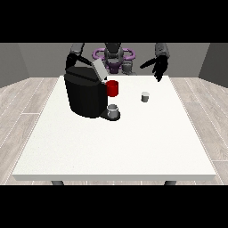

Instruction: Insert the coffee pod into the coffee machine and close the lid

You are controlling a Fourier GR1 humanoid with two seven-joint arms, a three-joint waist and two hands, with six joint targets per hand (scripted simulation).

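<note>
Coffee pod (144, 96) on table (133, 142), hand at the view's right (159, 67) fingers spread, lid (99, 69) raised

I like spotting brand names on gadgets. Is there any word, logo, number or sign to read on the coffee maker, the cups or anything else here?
None can be read.
Black boxy coffee machine: no label shows.
Red cylindrical cup: plain.
Small grey pod on the white table: no marking shows.

The coffee machine (84, 95) partly hides the hand at the view's left, so its fingers can be seen only in part. Below the other hand's (159, 67) fingers, the coffee pod (145, 96) is too small to show detail, perhaps upright.
</note>
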